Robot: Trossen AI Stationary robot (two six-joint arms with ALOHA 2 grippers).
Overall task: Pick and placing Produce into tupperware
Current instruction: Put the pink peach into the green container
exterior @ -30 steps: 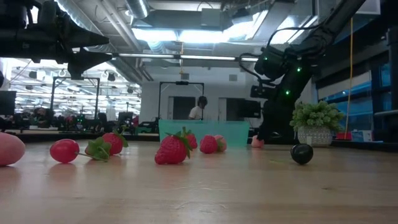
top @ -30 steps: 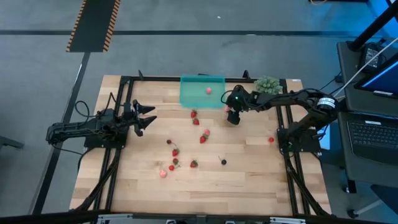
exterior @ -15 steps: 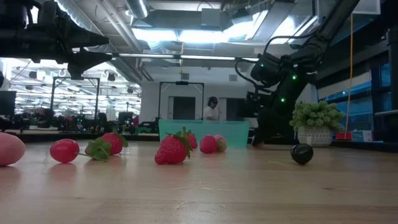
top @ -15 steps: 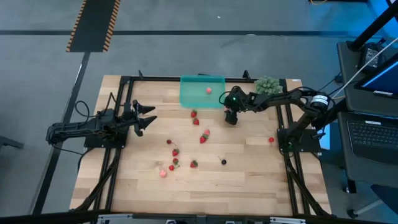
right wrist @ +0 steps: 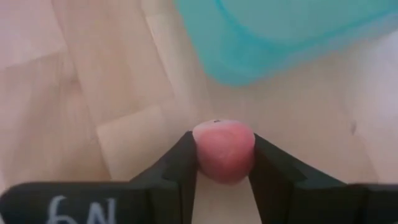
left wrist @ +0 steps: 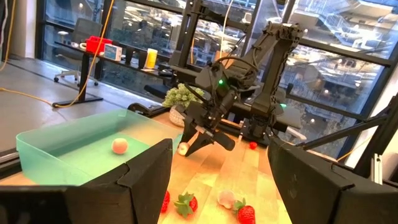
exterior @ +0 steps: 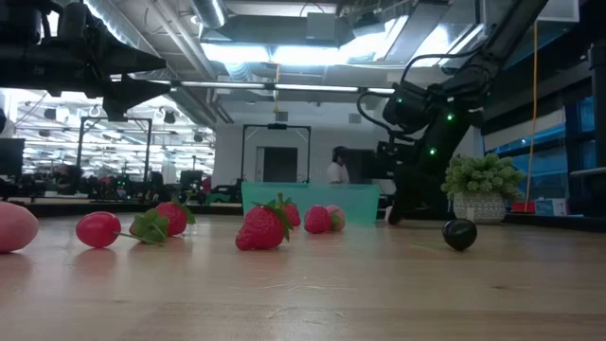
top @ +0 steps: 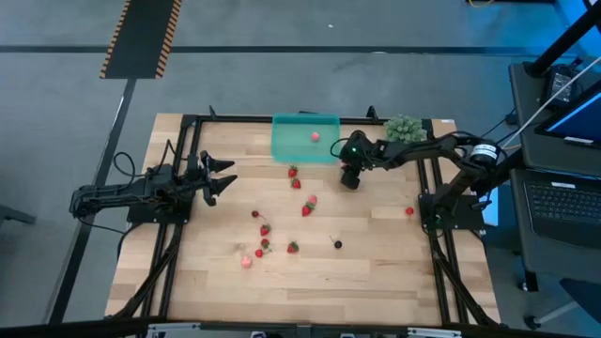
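Pink produce piece now sits pinched between my right gripper fingers, which were wider a second ago, just beside the teal tupperware; left gripper waits open, so I lift next.

The shallow teal container sits at the table's far edge with one pink berry inside. Another pale pink berry is just beside its corner. Red strawberries and one dark berry lie scattered mid-table.
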